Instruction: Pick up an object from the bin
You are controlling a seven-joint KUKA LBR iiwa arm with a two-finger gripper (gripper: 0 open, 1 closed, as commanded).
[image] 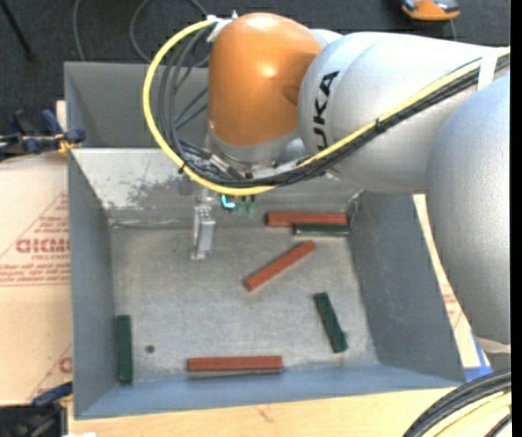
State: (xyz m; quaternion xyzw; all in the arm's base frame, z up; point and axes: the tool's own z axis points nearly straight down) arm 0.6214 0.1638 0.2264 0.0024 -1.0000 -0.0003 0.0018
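We're looking down into the bin (87, 271), and the claw (203, 235) hangs low over bare floor in the back-left part, close to the back wall. Open or closed? We cannot tell from up here, and we see nothing in it. So we call this the approach step: nothing picked yet, no target settled.

Nearest to the claw, off to its right in the view, lies the back red bar (306, 218), with the back green bar (320, 230) tucked just beside its front edge. Nearer the middle sits the tilted red bar (280, 267), clear on all sides, and to us it looks the easiest catch. The next move calls for a shift sideways over one bar, the claw turned across its narrow width, then straight down.

Count with us: three red-brown bars, the third being the front red bar (234, 364) along the near wall. Three dark green ones too, the right green bar (330, 322) and the left green bar (124, 348) lying well apart.
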